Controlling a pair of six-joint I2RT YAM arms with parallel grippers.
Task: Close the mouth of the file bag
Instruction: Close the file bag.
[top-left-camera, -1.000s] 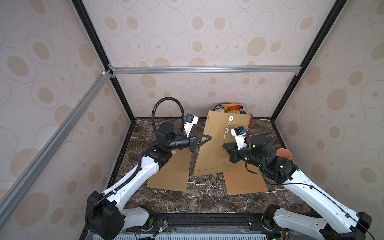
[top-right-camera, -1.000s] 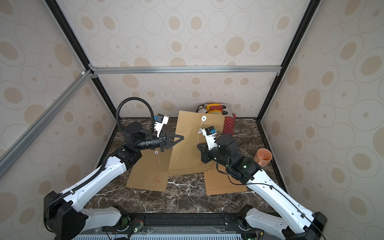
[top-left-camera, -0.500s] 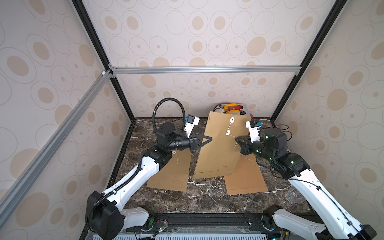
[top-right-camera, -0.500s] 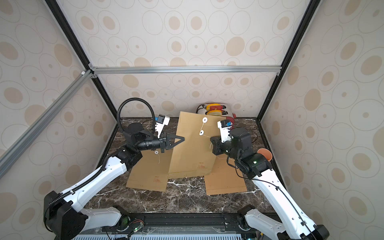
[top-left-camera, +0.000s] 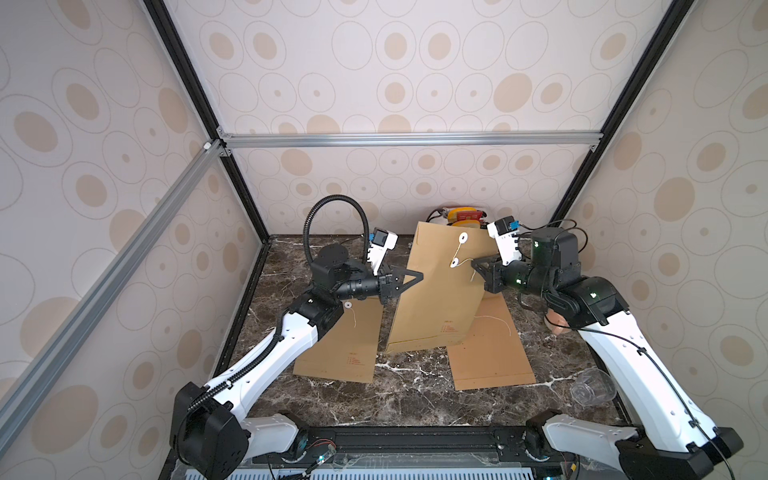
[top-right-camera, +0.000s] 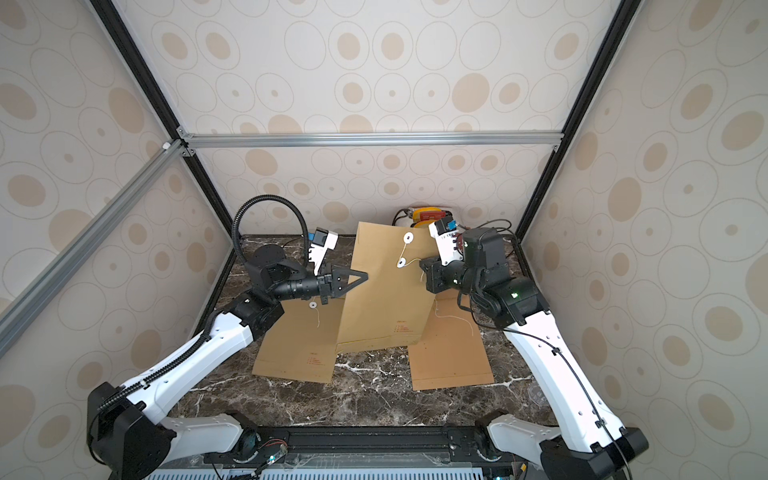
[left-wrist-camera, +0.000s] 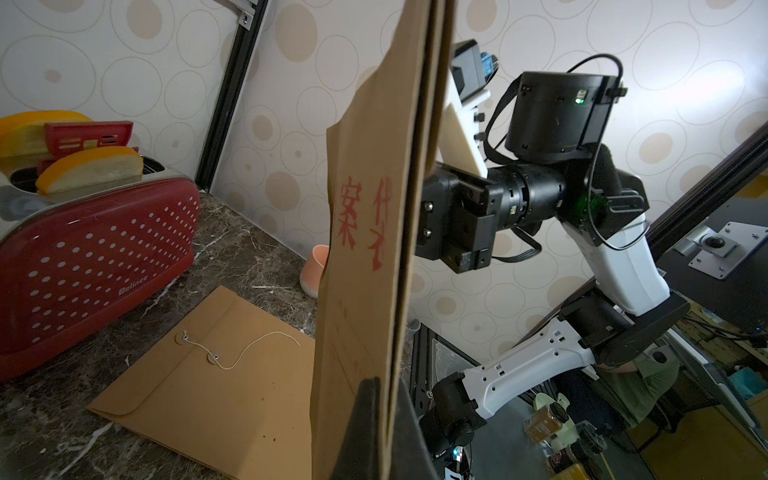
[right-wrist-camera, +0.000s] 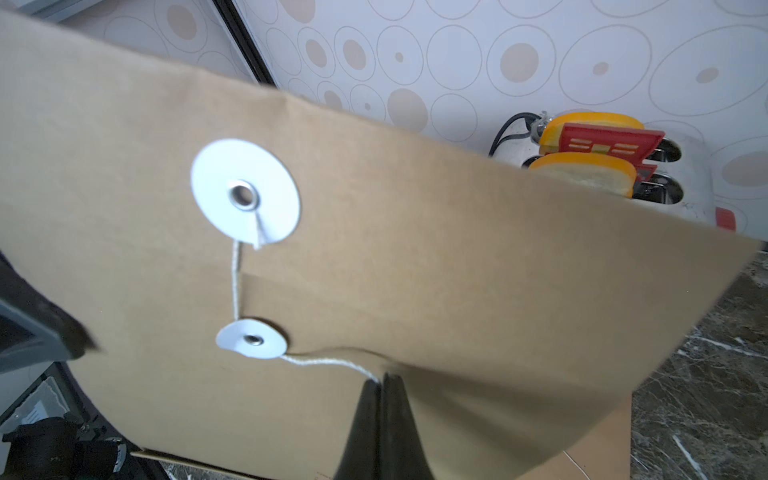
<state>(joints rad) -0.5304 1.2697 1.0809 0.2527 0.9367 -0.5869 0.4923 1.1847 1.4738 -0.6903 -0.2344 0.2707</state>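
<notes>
Marble tabletop (top-left-camera: 415, 395) is carrying a toaster (left-wrist-camera: 95, 249) at its 12 o'clock edge. The file bag (top-left-camera: 440, 291) is standing near upright at table centre.

1. Left gripper (top-left-camera: 419, 275) is pinching the bag's 9 o'clock edge, with its jaws pressed together on the paper.
2. Right gripper (right-wrist-camera: 382, 376) is pinching the string (right-wrist-camera: 328, 363) at the bag's 3 o'clock side, near the lower disc (right-wrist-camera: 251, 338).

Risks, as judged:
- The string is sitting in a thin pinch, so a sharp pull may be drawing it out.
- The bag is hanging from one edge only, so string tension may be twisting it or dragging it from the left pinch.
- A slack turn may be slipping off the disc, leaving the mouth unsecured.

Not discernible:
- Whether the string is wrapping the lower disc or only passing under it.
- Whether the bag's lower edge is resting on the table.
- The wrist view is blurring toward the bag's far corner.
</notes>
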